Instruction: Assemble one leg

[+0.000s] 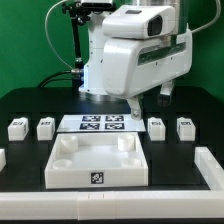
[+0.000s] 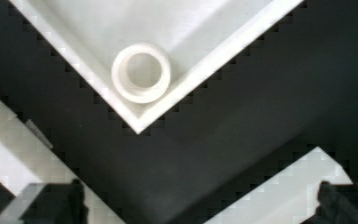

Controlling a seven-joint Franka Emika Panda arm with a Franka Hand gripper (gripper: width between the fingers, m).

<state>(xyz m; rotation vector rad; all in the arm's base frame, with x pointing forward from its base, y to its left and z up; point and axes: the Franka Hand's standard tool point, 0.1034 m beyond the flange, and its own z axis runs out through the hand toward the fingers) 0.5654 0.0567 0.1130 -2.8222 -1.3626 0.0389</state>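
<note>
The end effector [image 1: 136,104] hangs open, its fingers [image 2: 51,205] spread wide and holding nothing. The nearest leg [image 1: 155,126] lies on the desk [image 1: 30,105], centre right in the exterior view, just lower right of it.

- Table [image 1: 30,145]: flat black top that carries all the loose parts.
- Marker board [image 1: 100,123]: lies flat at mid-table, toward the far edge.
- First leg [image 1: 17,127] and second leg [image 1: 45,127]: white tagged blocks in line with the board, toward the edge at the exterior view's left.
- Third leg [image 1: 155,126] and fourth leg [image 1: 185,127]: same row, toward the edge at the exterior view's right.
- Tray [image 1: 97,165]: large, white, with round corner sockets; sits centrally near the front edge, apart from the board.
- White bar [image 1: 208,165]: lies along the edge at the exterior view's right.
</note>
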